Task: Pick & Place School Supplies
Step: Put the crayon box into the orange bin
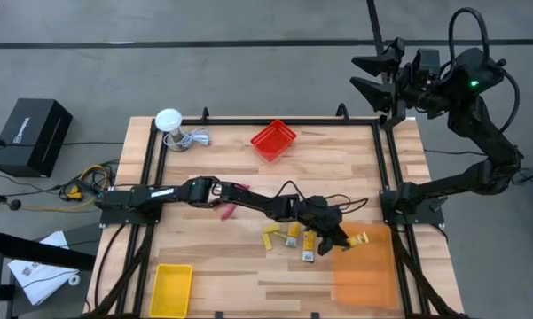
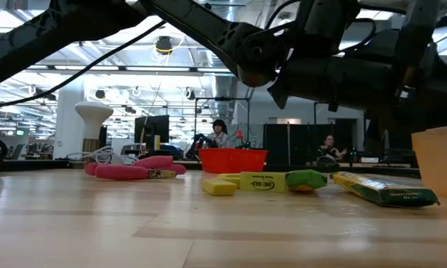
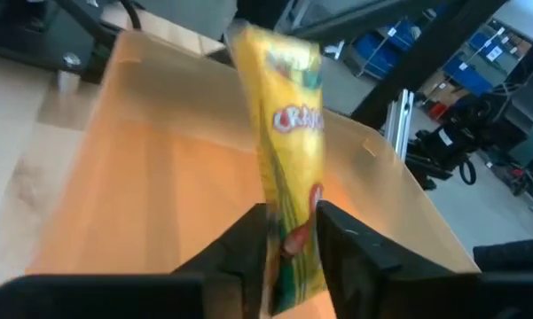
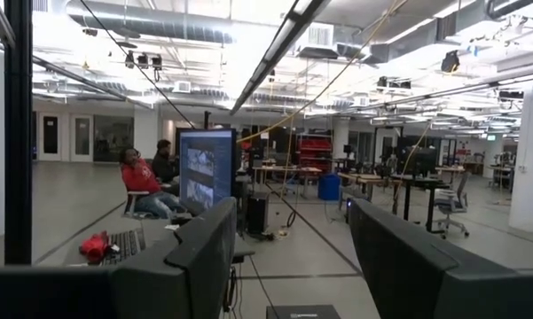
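Fingers of the left gripper (image 3: 291, 232) stand slightly parted around a yellow crayon box (image 3: 288, 142) at the orange bin (image 1: 365, 268), more yellow boxes (image 1: 291, 236) just beside, while the right gripper (image 1: 365, 75) waits open off-table.

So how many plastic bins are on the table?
3: a red mesh bin at the far middle, a yellow bin at the near left, a translucent orange bin at the near right. None looks hidden.

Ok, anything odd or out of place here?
Nothing damaged. The yellow crayon box sticks out nearly level from between the left gripper fingers over the orange bin. The right gripper is parked off the table, open, facing the room.
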Available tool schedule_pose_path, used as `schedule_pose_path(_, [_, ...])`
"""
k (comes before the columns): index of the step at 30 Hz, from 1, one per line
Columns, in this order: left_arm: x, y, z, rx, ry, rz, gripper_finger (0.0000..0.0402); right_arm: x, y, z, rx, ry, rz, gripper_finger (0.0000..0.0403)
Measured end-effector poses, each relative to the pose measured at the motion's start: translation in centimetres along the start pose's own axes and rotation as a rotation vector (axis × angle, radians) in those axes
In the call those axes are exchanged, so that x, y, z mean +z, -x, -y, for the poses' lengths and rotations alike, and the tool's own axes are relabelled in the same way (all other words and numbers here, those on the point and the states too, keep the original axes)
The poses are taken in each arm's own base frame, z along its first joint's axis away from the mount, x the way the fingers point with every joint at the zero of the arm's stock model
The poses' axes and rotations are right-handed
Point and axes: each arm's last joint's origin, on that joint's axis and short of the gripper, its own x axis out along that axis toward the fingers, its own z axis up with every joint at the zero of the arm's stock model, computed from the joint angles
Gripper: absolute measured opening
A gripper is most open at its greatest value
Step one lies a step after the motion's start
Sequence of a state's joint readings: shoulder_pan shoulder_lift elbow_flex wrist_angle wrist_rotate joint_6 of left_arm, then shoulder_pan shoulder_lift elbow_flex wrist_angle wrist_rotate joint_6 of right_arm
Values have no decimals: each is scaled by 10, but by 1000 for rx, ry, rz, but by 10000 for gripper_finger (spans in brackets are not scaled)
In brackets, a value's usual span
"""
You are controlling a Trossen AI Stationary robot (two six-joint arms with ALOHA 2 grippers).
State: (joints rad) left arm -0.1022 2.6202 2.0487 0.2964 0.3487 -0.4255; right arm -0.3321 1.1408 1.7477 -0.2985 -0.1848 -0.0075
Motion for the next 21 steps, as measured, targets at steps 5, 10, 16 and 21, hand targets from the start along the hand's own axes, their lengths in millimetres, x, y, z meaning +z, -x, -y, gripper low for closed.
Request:
schedule_pose_path(5, [6, 3, -2, -3, 9, 22, 138, 1, 2, 0, 0, 1, 6, 212])
schedule_pose_path(10, [30, 13, 0, -13, -5, 92, 153, 4, 6, -1, 1, 3, 16, 212])
schedule_pose_path(16, [84, 46, 17, -27, -52, 146, 148, 2, 7, -1, 1, -6, -9, 212])
schedule_pose_path(21, [111, 90, 33, 96, -153, -102, 142, 2, 6, -4, 17, -15, -15, 212])
